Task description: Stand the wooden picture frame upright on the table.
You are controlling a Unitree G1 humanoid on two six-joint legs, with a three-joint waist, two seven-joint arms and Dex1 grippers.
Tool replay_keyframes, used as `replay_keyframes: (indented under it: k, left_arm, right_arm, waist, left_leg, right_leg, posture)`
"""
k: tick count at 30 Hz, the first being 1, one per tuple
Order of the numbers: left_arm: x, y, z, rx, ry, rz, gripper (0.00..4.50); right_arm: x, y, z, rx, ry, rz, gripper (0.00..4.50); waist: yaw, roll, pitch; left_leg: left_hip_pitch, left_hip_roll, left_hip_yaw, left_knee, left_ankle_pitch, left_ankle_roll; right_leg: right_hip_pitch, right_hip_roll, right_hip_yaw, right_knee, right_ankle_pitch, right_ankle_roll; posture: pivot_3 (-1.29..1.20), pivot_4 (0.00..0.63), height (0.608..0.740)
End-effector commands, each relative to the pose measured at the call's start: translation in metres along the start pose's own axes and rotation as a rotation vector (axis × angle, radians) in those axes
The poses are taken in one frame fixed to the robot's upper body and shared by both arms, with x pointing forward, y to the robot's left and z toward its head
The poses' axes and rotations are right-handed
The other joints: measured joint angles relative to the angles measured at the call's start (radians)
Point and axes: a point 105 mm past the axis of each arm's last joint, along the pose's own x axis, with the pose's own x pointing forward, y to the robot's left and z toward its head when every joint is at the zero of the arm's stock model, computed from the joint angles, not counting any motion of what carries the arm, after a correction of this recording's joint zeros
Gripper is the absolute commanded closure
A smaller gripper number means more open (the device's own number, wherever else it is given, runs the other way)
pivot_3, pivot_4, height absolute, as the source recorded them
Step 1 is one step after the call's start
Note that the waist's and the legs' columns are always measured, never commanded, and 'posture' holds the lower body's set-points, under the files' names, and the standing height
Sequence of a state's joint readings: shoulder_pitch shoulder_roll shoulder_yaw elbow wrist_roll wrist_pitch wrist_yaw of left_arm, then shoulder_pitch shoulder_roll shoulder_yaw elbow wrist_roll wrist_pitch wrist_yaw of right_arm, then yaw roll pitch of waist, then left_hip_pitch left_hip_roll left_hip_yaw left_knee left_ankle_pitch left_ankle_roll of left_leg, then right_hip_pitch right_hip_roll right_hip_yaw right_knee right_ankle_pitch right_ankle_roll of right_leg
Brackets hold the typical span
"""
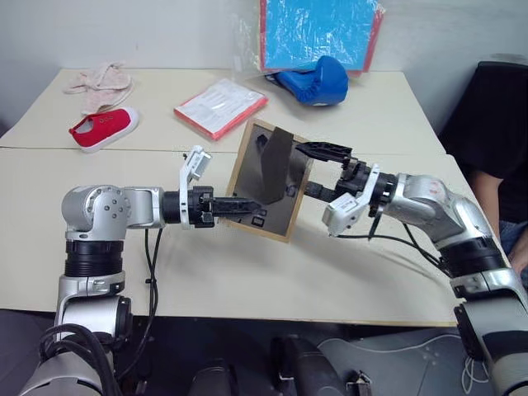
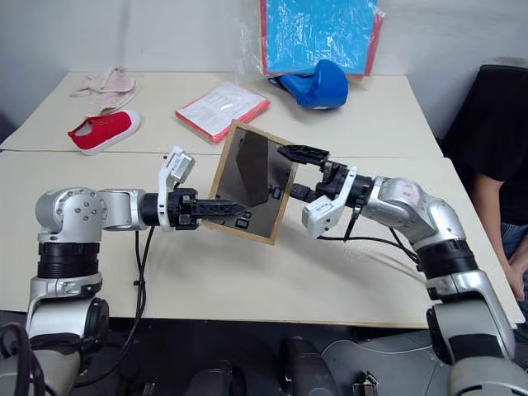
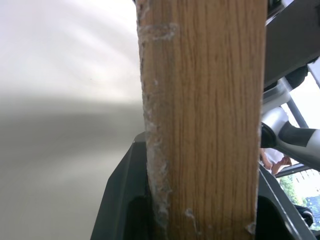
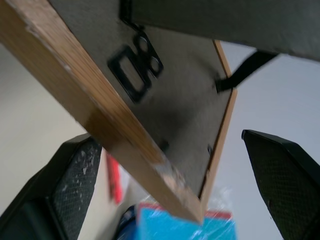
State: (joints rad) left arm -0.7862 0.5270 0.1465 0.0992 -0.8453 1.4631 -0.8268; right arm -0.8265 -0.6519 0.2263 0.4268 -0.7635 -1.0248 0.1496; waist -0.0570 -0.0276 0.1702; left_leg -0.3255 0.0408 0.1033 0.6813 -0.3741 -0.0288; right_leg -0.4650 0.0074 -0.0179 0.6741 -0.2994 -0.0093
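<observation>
Frame position: the wooden picture frame is held in the air above the near part of the table, tilted, its dark back toward the head camera and its lower corner close over the tabletop.
Stand: the fold-out stand looks swung out from the back, a dark flap angled away from the panel.
Left gripper: the left gripper is closed on the frame's lower left edge and carries it.
Right gripper: the right gripper is spread wide at the frame's right edge, one finger above and one below, gripping nothing.
Done so far: judging by how things lie, the frame is lifted and its stand is out.
Left to do: turning the frame level, setting its bottom edge and stand foot on the table, then letting go; roughly the second half remains.
Left wrist view adds: the light-wood rail runs straight up between its own fingers, confirming the clamp on the edge.
Right wrist view adds: a frame corner sits in the gap between the two spread fingers, touching neither as far as I can tell; a black turn-clip and strap show on the back.
Head views add: behind lie a red-edged booklet, a red shoe, a blue glove and a blue board.
</observation>
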Motion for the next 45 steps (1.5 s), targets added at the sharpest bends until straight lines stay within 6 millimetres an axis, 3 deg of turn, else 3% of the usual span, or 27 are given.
replay_keyframes:
  k: [1,2,7,9,14,19,21,23,24,27,30,32,39,44,45]
  left_arm:
    - [0.000,-0.010,0.008,0.021,-0.012,-0.045,3.27]
    - [0.000,-0.010,0.009,0.022,-0.011,-0.042,3.27]
    - [-0.008,-0.010,0.009,0.013,-0.018,-0.027,3.27]
    - [-0.015,-0.008,0.007,0.005,-0.025,-0.008,3.27]
    - [-0.045,-0.004,0.011,0.022,-0.085,0.071,1.69]
    - [-0.096,-0.011,0.019,0.176,-0.183,0.237,0.03]
    - [-0.113,-0.025,0.018,0.297,-0.208,0.268,0.00]
    - [-0.122,-0.043,0.012,0.428,-0.227,0.287,0.00]
    - [-0.122,-0.047,0.007,0.498,-0.223,0.308,0.00]
    - [-0.120,-0.047,-0.003,0.594,-0.225,0.377,0.00]
    - [-0.117,-0.045,-0.009,0.639,-0.249,0.428,0.00]
    - [-0.114,-0.041,-0.012,0.662,-0.256,0.456,0.00]
    - [-0.104,-0.039,-0.009,0.690,-0.283,0.446,0.00]
    - [-0.099,-0.036,-0.002,0.699,-0.288,0.433,0.00]
    - [-0.098,-0.035,-0.002,0.695,-0.284,0.427,0.00]
  right_arm:
    - [0.015,-0.005,-0.001,-0.098,-0.027,-0.077,0.37]
    - [0.017,-0.006,-0.002,-0.118,-0.030,-0.100,0.52]
    - [0.016,-0.013,-0.004,-0.172,-0.058,-0.168,2.20]
    - [0.014,-0.012,-0.005,-0.172,-0.068,-0.168,2.57]
    - [0.012,-0.016,-0.004,-0.152,-0.107,-0.177,3.26]
    - [0.010,-0.016,-0.004,-0.073,-0.128,-0.158,3.26]
    - [0.009,-0.010,-0.005,0.090,-0.129,-0.149,3.26]
    - [0.016,0.003,-0.011,0.440,-0.027,-0.117,3.26]
    - [0.018,0.007,-0.014,0.694,0.008,-0.102,3.26]
    - [0.013,0.012,0.008,1.398,-0.125,0.038,3.26]
    - [0.011,0.001,0.014,1.823,-0.205,0.058,3.26]
    - [0.012,0.008,0.016,1.995,-0.186,0.090,3.26]
    - [0.022,0.056,0.025,2.120,-0.037,0.136,3.26]
    - [0.025,0.068,0.033,2.043,-0.028,0.141,3.26]
    - [0.023,0.068,0.034,2.039,-0.030,0.151,2.91]
  waist:
    - [-0.001,0.000,0.000]
    - [-0.001,0.000,0.000]
    - [-0.001,0.000,0.000]
    - [-0.004,0.000,0.000]
    - [-0.008,0.000,0.000]
    - [-0.026,-0.002,0.001]
    - [-0.033,-0.002,0.002]
    - [-0.038,-0.005,0.002]
    - [-0.033,-0.006,0.002]
    - [-0.018,-0.004,0.004]
    - [0.004,-0.002,0.005]
    - [0.007,-0.002,0.005]
    - [0.005,-0.004,0.004]
    - [0.004,-0.005,0.004]
    - [0.003,-0.005,0.004]
  left_leg:
    - [0.000,0.000,0.000,0.000,0.000,0.000]
    - [0.000,0.000,0.001,0.000,0.000,0.000]
    - [0.000,0.000,0.001,0.000,0.000,0.000]
    - [0.000,0.000,0.001,0.000,0.000,0.000]
    - [0.003,0.000,0.002,-0.001,0.000,-0.001]
    - [0.003,0.000,0.003,-0.002,0.000,0.000]
    - [0.004,0.000,0.003,-0.002,0.000,0.000]
    - [0.005,0.000,0.004,-0.003,0.000,0.000]
    - [0.008,0.001,0.003,-0.005,0.000,-0.001]
    - [0.006,0.002,0.000,-0.001,0.000,0.000]
    - [0.004,0.002,-0.002,0.001,-0.002,0.003]
    - [0.003,0.002,-0.003,0.001,-0.002,0.004]
    - [0.000,0.002,-0.004,-0.004,-0.002,0.004]
    - [-0.002,0.001,-0.005,-0.001,-0.002,0.004]
    - [-0.002,0.001,-0.005,-0.001,-0.002,0.004]
  right_leg:
    - [0.000,0.000,0.000,0.000,0.000,0.000]
    - [0.000,0.000,0.000,0.000,0.000,0.000]
    - [0.000,0.000,0.001,0.001,0.000,-0.001]
    - [0.000,0.000,0.001,0.001,0.000,-0.001]
    - [0.001,0.001,0.002,0.002,0.000,-0.001]
    - [0.000,0.000,0.003,0.002,0.000,-0.001]
    - [0.000,0.000,0.003,0.002,0.000,-0.001]
    - [0.001,0.001,0.004,0.002,-0.001,-0.001]
    - [0.003,0.001,0.004,0.002,-0.001,-0.001]
    - [0.005,0.001,0.002,0.003,-0.001,-0.001]
    - [0.004,-0.001,0.000,0.002,0.000,0.000]
    - [0.004,-0.001,-0.001,0.001,0.000,0.000]
    - [0.003,-0.001,-0.003,-0.006,0.000,0.000]
    - [0.002,-0.001,-0.003,-0.006,0.001,0.001]
    - [0.002,-0.001,-0.003,-0.006,0.001,0.001]
  posture:
    - [0.00,0.150,0.740]
    - [0.00,0.150,0.740]
    - [0.00,0.150,0.740]
    - [0.00,0.150,0.740]
    - [0.00,0.150,0.740]
    - [0.00,0.150,0.740]
    - [0.00,0.150,0.740]
    - [0.00,0.150,0.740]
    - [0.00,0.150,0.740]
    - [0.00,0.150,0.740]
    - [0.00,0.150,0.740]
    - [0.00,0.150,0.740]
    - [0.00,0.150,0.740]
    - [0.00,0.150,0.740]
    - [0.00,0.150,0.740]
